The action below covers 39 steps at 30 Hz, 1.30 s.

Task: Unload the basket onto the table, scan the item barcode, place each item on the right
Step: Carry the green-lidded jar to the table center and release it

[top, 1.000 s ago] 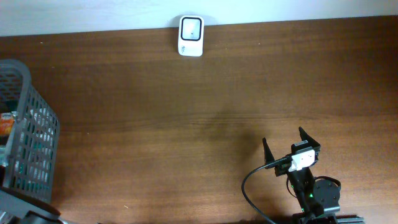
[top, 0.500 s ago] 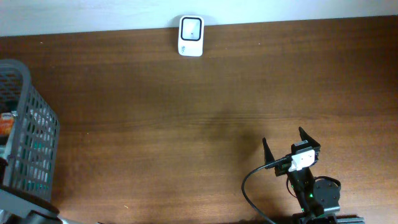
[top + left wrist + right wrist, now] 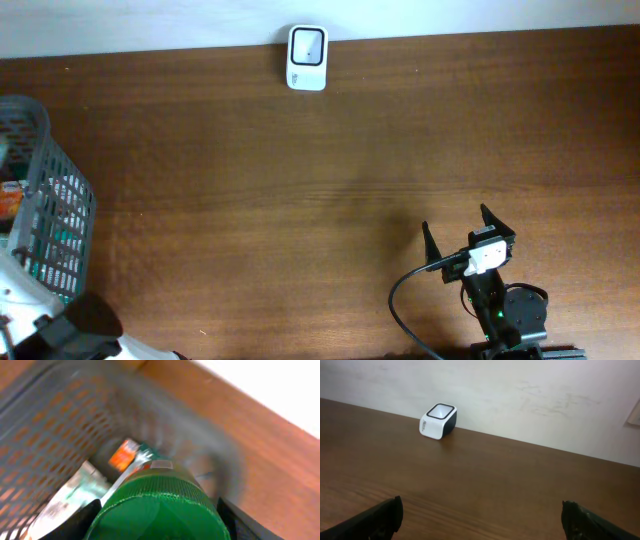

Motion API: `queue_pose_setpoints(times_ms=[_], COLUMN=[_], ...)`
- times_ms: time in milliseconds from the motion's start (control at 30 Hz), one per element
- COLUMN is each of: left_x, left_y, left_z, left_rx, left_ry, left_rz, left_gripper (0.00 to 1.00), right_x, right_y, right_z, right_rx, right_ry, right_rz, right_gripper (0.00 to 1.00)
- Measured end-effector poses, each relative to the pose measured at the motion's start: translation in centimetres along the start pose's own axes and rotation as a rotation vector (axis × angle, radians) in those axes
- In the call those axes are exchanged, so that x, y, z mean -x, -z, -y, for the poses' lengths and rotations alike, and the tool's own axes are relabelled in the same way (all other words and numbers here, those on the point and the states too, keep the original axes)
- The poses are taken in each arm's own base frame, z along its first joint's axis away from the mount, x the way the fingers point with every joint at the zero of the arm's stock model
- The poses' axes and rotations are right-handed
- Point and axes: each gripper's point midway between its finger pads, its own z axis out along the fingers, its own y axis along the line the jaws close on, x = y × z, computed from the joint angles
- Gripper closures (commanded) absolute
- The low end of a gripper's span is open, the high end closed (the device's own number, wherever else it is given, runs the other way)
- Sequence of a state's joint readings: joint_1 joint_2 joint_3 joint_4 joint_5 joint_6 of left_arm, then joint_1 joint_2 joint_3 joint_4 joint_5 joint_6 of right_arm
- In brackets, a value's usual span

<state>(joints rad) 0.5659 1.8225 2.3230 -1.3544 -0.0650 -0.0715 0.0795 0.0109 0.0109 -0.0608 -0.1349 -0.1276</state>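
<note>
At the table's left edge, I see the basket [image 3: 60,220], with the left arm [image 3: 75,325] high above its front corner. On the left wrist view, the left gripper [image 3: 161,522] sits over the basket mouth. The item [image 3: 160,500], a green round body with a ribbed rim, fills the gap between the fingers [image 3: 84,521]. Its sides meet a finger on each side, so I read the jaws as part-way closed and gripping the item. The item appears sharp, while the basket mesh behind it is blurred. I cannot tell where its barcode lies. Below the item, inside the basket, lie an orange-labelled pack [image 3: 123,455] and a silvery packet [image 3: 62,505].

At the far table edge stands the scanner [image 3: 307,58], white with a dark-framed window facing up. It is well apart from the basket and from both arms.

Near the front right, the right gripper [image 3: 455,222] hangs low over the bare table [image 3: 250,180]. Its jaws are spread wide and hold nothing. It points toward the scanner.
</note>
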Motion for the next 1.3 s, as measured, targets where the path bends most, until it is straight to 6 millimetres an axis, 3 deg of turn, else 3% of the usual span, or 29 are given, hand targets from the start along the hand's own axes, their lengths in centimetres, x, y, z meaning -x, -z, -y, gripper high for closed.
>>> queue_pose_setpoints(times_ms=[67,100,167,200,300,433,600,667,700,833,967,1100,1200,1300], left_x=[1.2,1.3,0.9,0.1,-3.0,-8.8,-16.4,-21.0,-21.8,-29.3,-33.9,-36.8,-39.3,-40.5], left_y=[2.2,4.5,6.9,8.7,11.5,13.3,10.2,7.5,7.0,2.3,-0.7,-2.3,-2.7,-2.0], left_z=[3.9,7.7,11.3,14.1,19.9,25.1,30.3,33.5,34.0,39.1,43.2,44.9,46.7,48.7], left_rx=[-0.072,-0.151,-0.23,-0.291,-0.421,-0.521,-0.524,-0.524,-0.526,-0.532,-0.603,-0.629,-0.657,-0.707], left_ry=[-0.059,-0.12,-0.18,-0.232,-0.352,-0.517,-0.709,-0.802,-0.815,-0.924,-0.949,-0.968,-1.002,-1.021], left_rz=[0.069,0.115,0.153,0.174,0.157,0.042,-0.194,-0.336,-0.359,-0.523,-0.575,-0.614,-0.608,-0.562], left_gripper=[0.56,0.56,0.54,0.53,0.54,0.53,0.52,0.53,0.53,0.51,0.52,0.52,0.52,0.5], right_x=[0.0,0.0,0.0,0.0,0.0,0.0,0.0,0.0,0.0,0.0,0.0,0.0,0.0,0.0], right_y=[0.0,0.0,0.0,0.0,0.0,0.0,0.0,0.0,0.0,0.0,0.0,0.0,0.0,0.0], right_z=[0.0,0.0,0.0,0.0,0.0,0.0,0.0,0.0,0.0,0.0,0.0,0.0,0.0,0.0], right_rx=[0.0,0.0,0.0,0.0,0.0,0.0,0.0,0.0,0.0,0.0,0.0,0.0,0.0,0.0], right_ry=[0.0,0.0,0.0,0.0,-0.001,0.0,-0.001,0.0,0.0,0.0,0.0,0.0,0.0,0.0], right_rz=[0.0,0.0,0.0,0.0,0.0,0.0,0.0,0.0,0.0,0.0,0.0,0.0,0.0,0.0], right_gripper=[0.02,0.02,0.02,0.02,0.02,0.02,0.02,0.02,0.02,0.01,0.02,0.02,0.02,0.02])
